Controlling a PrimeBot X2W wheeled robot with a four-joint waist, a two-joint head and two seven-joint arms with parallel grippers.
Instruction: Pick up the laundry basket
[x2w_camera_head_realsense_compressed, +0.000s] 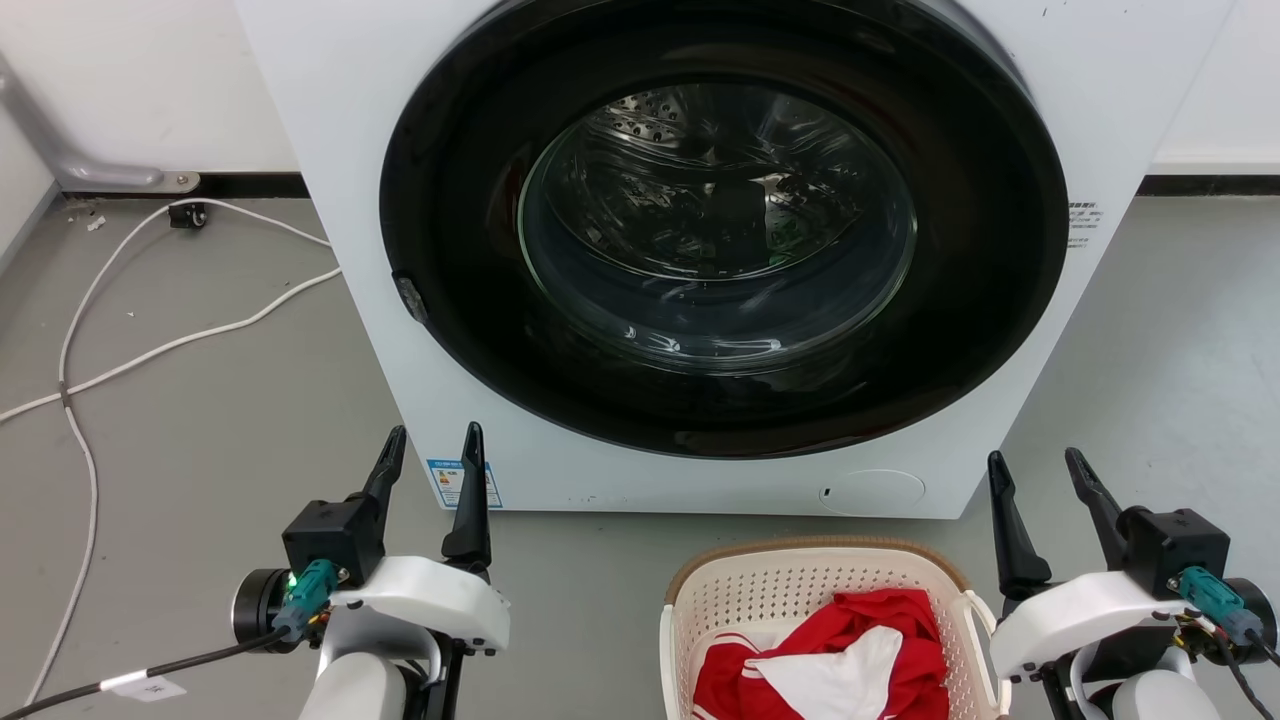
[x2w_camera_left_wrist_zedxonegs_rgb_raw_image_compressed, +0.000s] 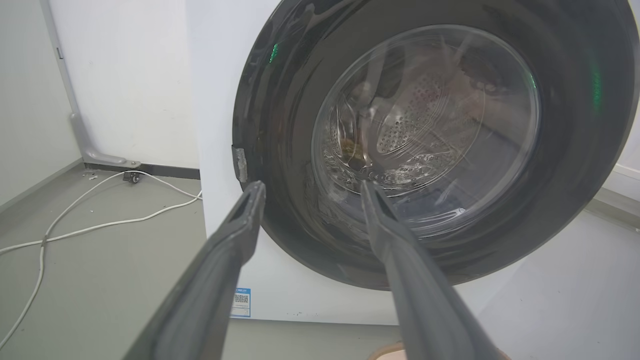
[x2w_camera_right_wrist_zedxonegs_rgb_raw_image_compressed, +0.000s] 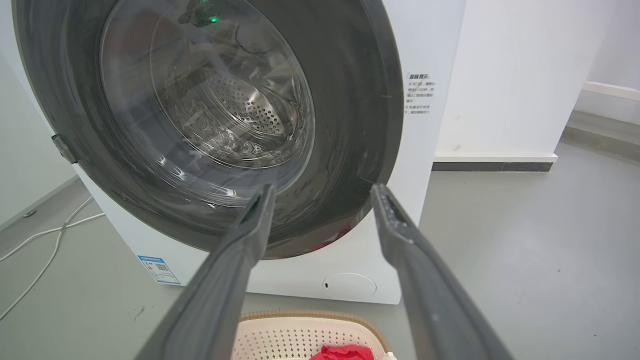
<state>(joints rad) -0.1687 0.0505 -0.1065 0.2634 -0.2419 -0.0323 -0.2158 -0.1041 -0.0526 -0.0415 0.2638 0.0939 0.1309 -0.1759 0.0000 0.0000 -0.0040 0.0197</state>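
The laundry basket (x2w_camera_head_realsense_compressed: 790, 590), cream perforated plastic with a brown woven rim, stands on the floor at the bottom centre-right of the head view, holding red and white cloth (x2w_camera_head_realsense_compressed: 830, 660). Its far rim also peeks into the right wrist view as the laundry basket (x2w_camera_right_wrist_zedxonegs_rgb_raw_image_compressed: 300, 330). My left gripper (x2w_camera_head_realsense_compressed: 430, 445) hangs open well to the basket's left, fingers pointing at the washer; in its own view the left gripper (x2w_camera_left_wrist_zedxonegs_rgb_raw_image_compressed: 310, 187) holds nothing. My right gripper (x2w_camera_head_realsense_compressed: 1035, 465) is open just right of the basket's white loop handle (x2w_camera_head_realsense_compressed: 985, 625), apart from it; the right gripper (x2w_camera_right_wrist_zedxonegs_rgb_raw_image_compressed: 322, 192) is empty.
A white front-loading washer (x2w_camera_head_realsense_compressed: 350, 150) with a shut dark round door (x2w_camera_head_realsense_compressed: 720, 230) stands directly behind the basket. White cables (x2w_camera_head_realsense_compressed: 150, 350) trail over the grey floor at the left. A grey pipe (x2w_camera_head_realsense_compressed: 60, 150) runs along the back wall.
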